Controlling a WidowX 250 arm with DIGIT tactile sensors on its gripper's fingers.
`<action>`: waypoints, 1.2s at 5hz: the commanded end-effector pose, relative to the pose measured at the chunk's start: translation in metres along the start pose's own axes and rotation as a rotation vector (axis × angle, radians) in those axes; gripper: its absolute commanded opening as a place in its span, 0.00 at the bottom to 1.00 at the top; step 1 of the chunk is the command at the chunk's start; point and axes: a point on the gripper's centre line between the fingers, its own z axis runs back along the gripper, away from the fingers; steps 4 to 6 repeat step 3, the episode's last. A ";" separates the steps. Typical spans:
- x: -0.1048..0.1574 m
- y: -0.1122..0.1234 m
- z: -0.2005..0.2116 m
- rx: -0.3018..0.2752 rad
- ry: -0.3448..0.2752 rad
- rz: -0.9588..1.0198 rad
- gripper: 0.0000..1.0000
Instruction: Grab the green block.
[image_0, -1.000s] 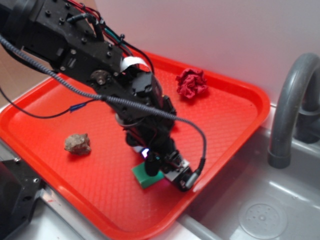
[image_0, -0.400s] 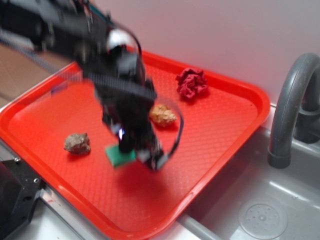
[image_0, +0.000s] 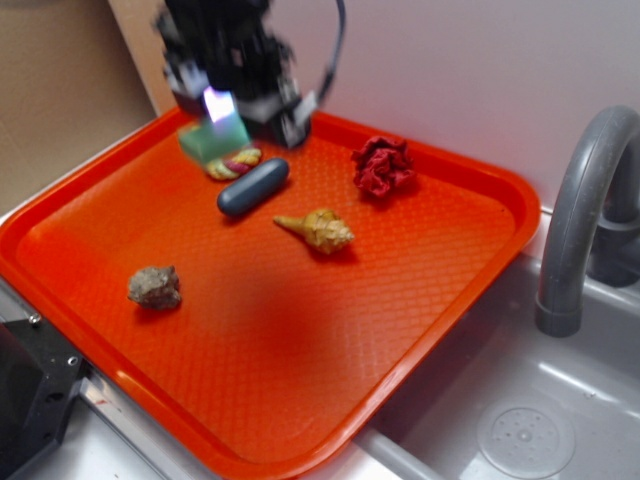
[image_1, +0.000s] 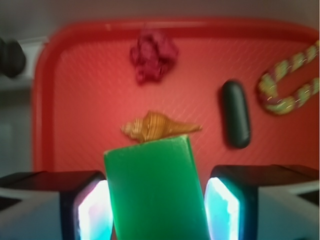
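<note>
Now the green block (image_1: 156, 192) sits between the two fingers of the hand (image_1: 156, 210), up in the air above the red tray (image_0: 470, 290).

Both fingers (image_1: 82, 207) press on the sides of the green block, so the hand is closed tight around it. In the outside view the block (image_0: 213, 138) looks pale and blurry, and it hangs over the far left part of the tray. Right under it lies a striped rope (image_0: 235, 162). A dark blue capsule (image_0: 253, 187) lies just beside the rope. A tan shell (image_0: 320, 230) rests near the middle of the tray. A red crumpled cloth (image_0: 383, 165) is by the tray's far edge. A brown rock (image_0: 154, 287) sits well apart from the others, by the tray's near left edge. A grey tap (image_0: 580, 220) stands to the right of the tray, over a sink (image_0: 520, 420).
</note>
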 end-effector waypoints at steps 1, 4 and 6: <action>0.015 0.013 0.077 -0.038 -0.091 -0.016 0.00; 0.011 0.013 0.089 0.025 -0.156 0.016 0.00; 0.011 0.013 0.089 0.025 -0.156 0.016 0.00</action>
